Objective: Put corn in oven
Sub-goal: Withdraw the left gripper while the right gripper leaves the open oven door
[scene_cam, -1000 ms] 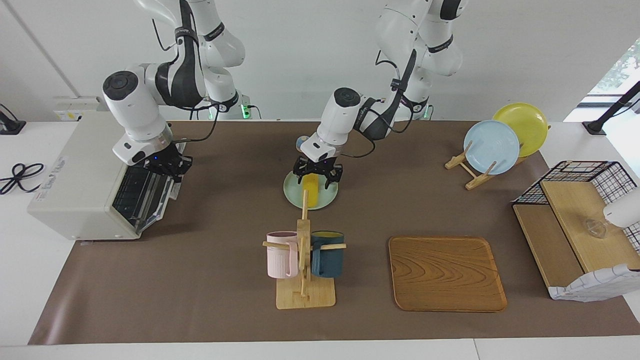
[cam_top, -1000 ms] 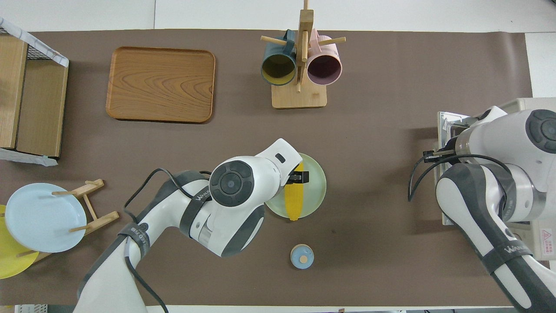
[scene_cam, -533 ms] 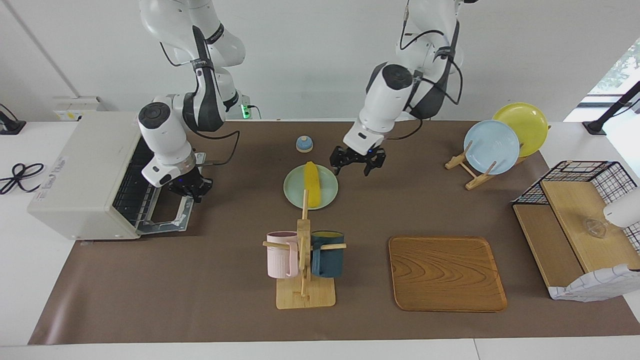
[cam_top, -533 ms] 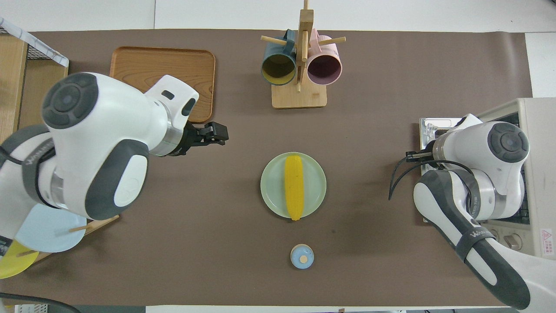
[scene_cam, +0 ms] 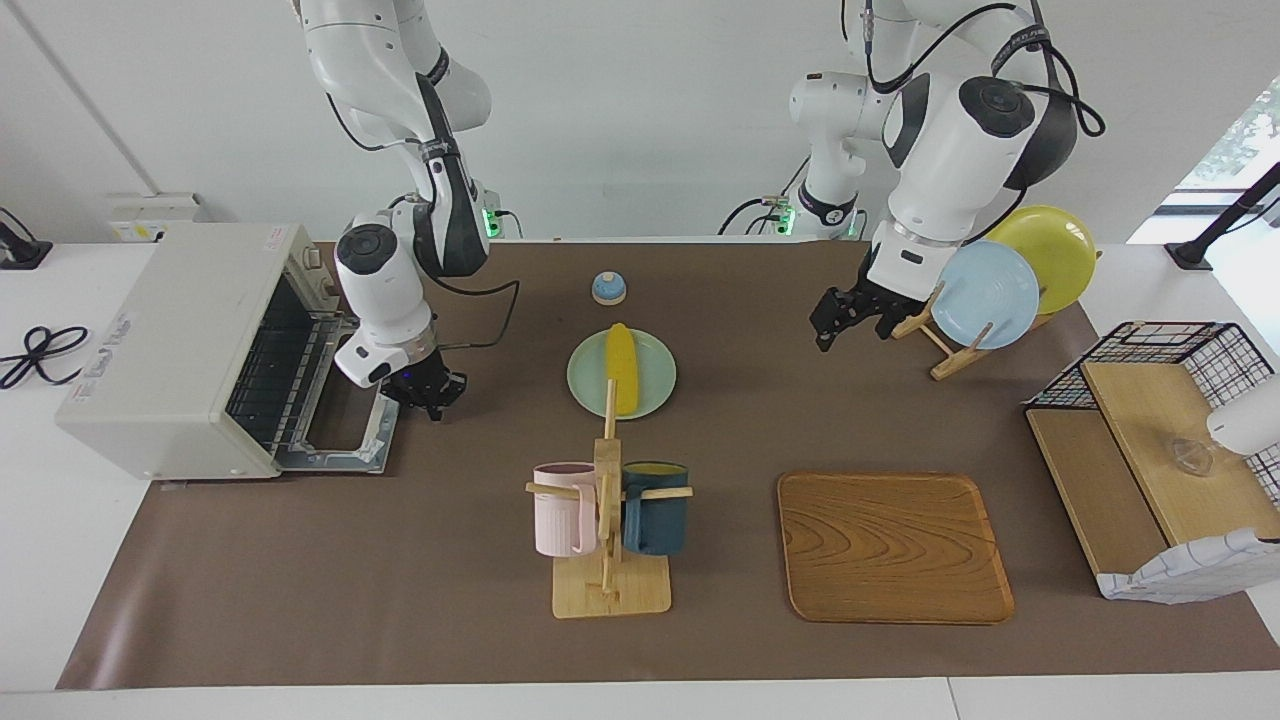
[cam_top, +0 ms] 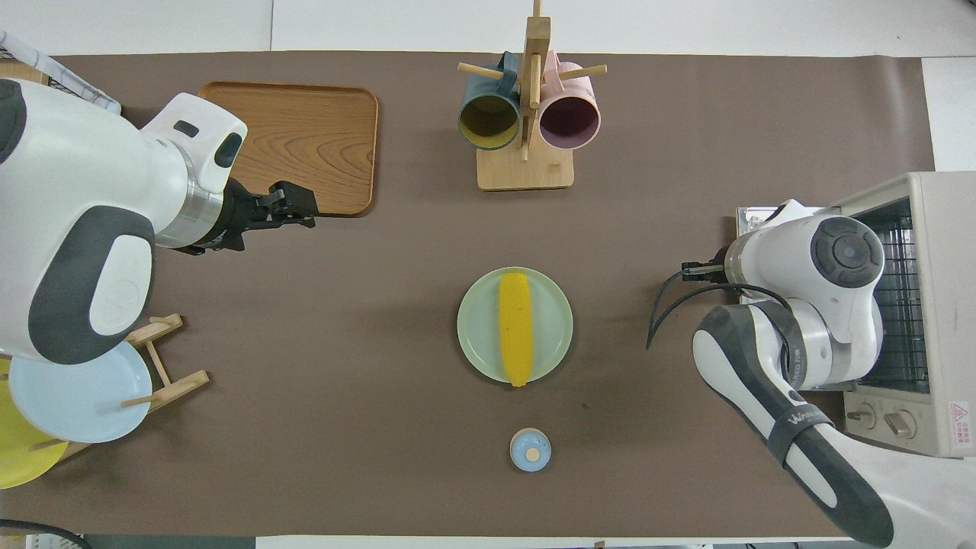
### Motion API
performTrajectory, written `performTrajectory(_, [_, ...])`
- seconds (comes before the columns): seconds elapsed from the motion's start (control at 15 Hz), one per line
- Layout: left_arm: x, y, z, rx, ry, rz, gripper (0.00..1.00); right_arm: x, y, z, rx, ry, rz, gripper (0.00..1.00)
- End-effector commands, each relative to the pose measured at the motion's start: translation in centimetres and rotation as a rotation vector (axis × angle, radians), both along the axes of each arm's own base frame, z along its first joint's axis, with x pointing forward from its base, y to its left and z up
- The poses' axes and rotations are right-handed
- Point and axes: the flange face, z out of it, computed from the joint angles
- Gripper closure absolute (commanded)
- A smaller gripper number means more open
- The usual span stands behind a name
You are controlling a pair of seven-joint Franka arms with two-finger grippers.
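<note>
on the pale green plate (scene_cam: 655, 392) at the middle of the bench (scene_cam: 400, 560) lies the corn (scene_cam: 621, 368), bare and untouched, its tapered end pointing toward the robots. a second ago my left claw (scene_cam: 852, 317) stood right over that cob with its fingers spread; it has since pulled up and away, and now hangs open and empty over the bench beside the wooden rack holding the blue plate (scene_cam: 984, 293) and yellow plate (scene_cam: 1043, 252). so no grasp was made and the corn has not moved.

my right claw (scene_cam: 427, 390) was at the oven (scene_cam: 165, 345) door a second ago. it is now shut on nothing, just off the free edge of the door (scene_cam: 340, 440), which lies fully folded down, showing the wire rack (scene_cam: 270, 375) inside.

i judge that opening the oven is done, and the way in is free. picking up the corn and carrying it to the rack is all still ahead. a small blue bell (scene_cam: 608, 288) sits between the plate and the robots.
</note>
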Motion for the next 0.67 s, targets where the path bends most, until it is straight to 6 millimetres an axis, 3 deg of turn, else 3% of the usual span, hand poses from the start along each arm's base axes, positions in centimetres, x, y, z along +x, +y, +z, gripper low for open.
performTrajectory(0.0, [-1.2,1.5,1.8,0.034,0.042,-0.057,0.00,0.7,1.5,1.6,-0.013,-0.006,0.013,0.75])
performTrajectory(0.07, [-1.8,1.6,2.3,0.038,0.058,-0.065,0.00,0.5,2.7,1.8,-0.008,-0.006,0.029,0.64])
performTrajectory(0.13, [-2.3,1.7,2.5,0.041,0.070,-0.066,0.00,0.1,3.6,1.7,-0.010,0.011,0.050,0.15])
performTrajectory(0.2, [-2.8,2.2,3.1,0.044,0.080,-0.064,0.00,-0.2,3.7,1.8,-0.015,0.026,0.063,0.00])
performTrajectory(0.4, [-3.5,3.9,3.2,0.053,0.139,-0.110,0.00,-0.4,6.5,2.6,-0.015,0.005,0.168,0.00])
performTrajectory(0.6, [-3.4,4.8,2.7,0.056,0.151,-0.117,0.00,1.3,8.1,5.4,-0.026,0.060,0.168,0.00])
